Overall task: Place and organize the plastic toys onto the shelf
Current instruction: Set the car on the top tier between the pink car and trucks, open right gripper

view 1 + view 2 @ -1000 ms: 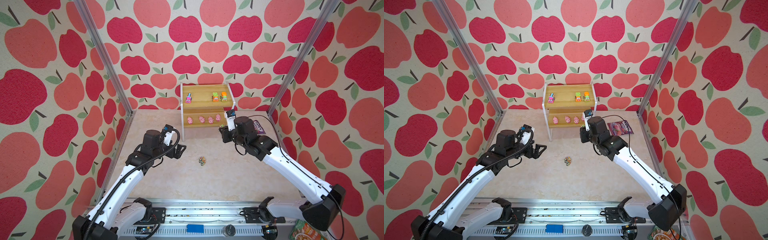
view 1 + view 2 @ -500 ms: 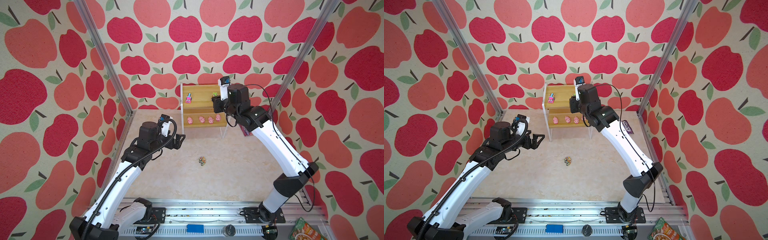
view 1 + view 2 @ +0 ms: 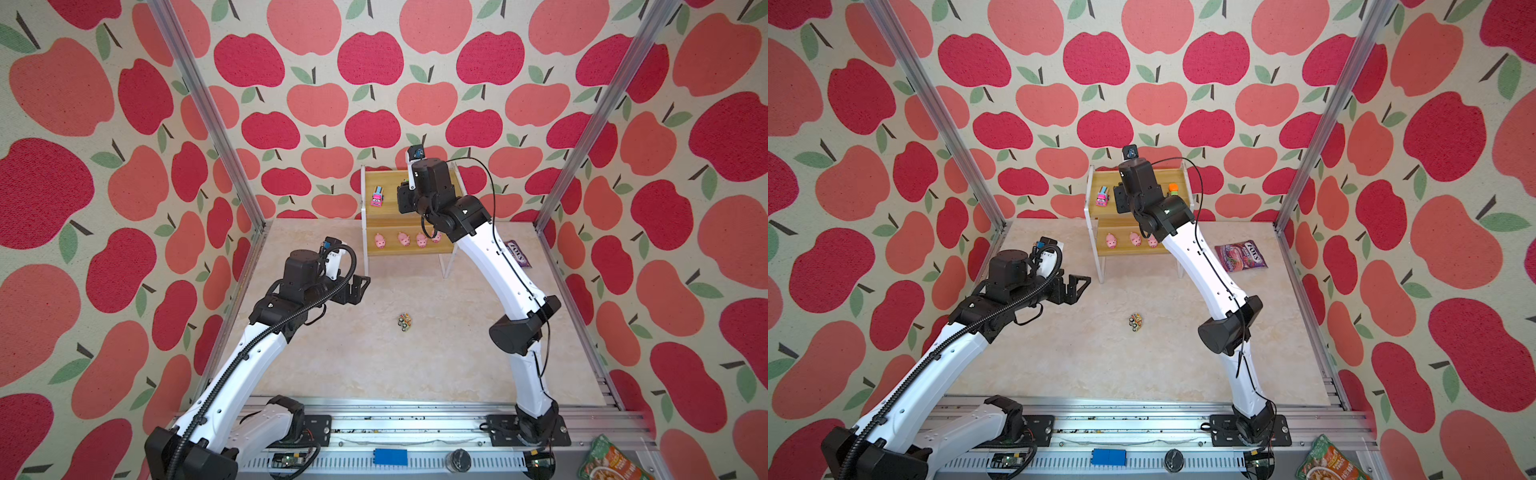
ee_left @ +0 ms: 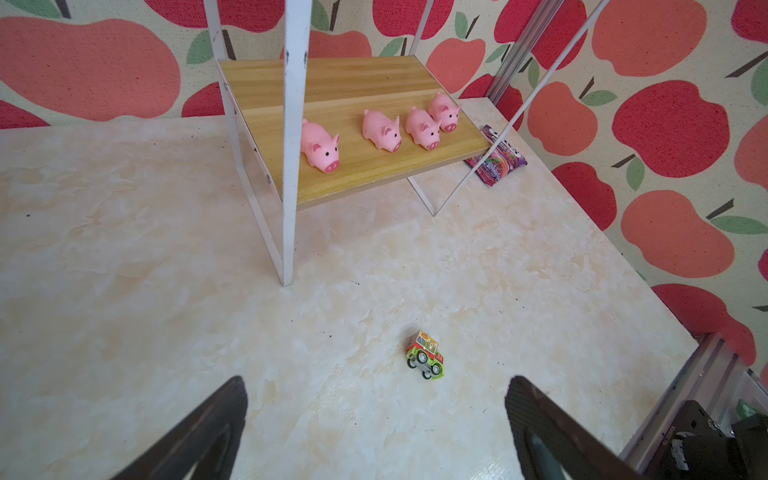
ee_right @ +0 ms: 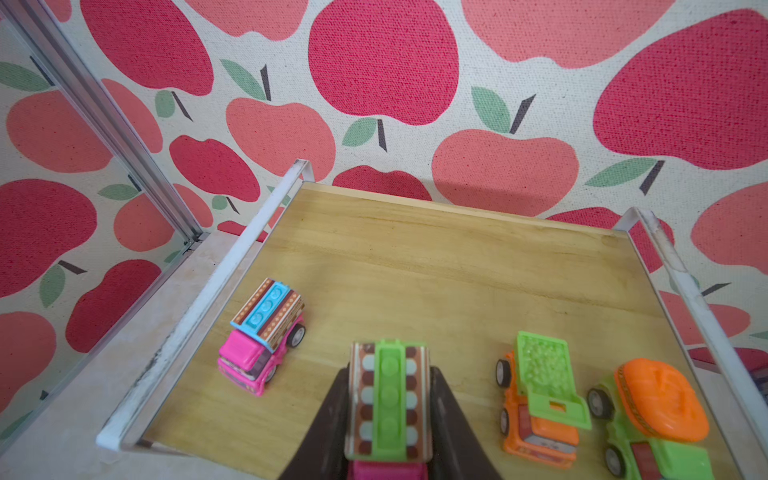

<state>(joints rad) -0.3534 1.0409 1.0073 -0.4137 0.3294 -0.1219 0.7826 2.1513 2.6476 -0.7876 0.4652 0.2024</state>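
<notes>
The shelf [image 3: 388, 216] [image 3: 1100, 210] stands against the back wall. My right gripper [image 5: 389, 374] is shut on a car with a green-striped roof and pink cab [image 5: 388, 401], held just above the top board between a pink car [image 5: 262, 345] and an orange car with a green bed [image 5: 536, 399]. A green car with an orange drum [image 5: 652, 419] sits beyond that. Several pink pigs [image 4: 320, 145] line the lower board. A small green car [image 4: 426, 355] [image 3: 405, 322] lies on its side on the table. My left gripper [image 4: 376, 384] [image 3: 357, 289] hovers open, short of that car.
A purple candy bag [image 3: 1241, 257] [image 4: 496, 160] lies flat on the table to the right of the shelf. Apple-patterned walls and aluminium corner posts [image 3: 208, 112] close the table in. A snack packet [image 3: 1325, 461] lies outside the front rail.
My right arm has lifted its car from in front of the lower board up over the top board. The left arm has barely moved, still open.
</notes>
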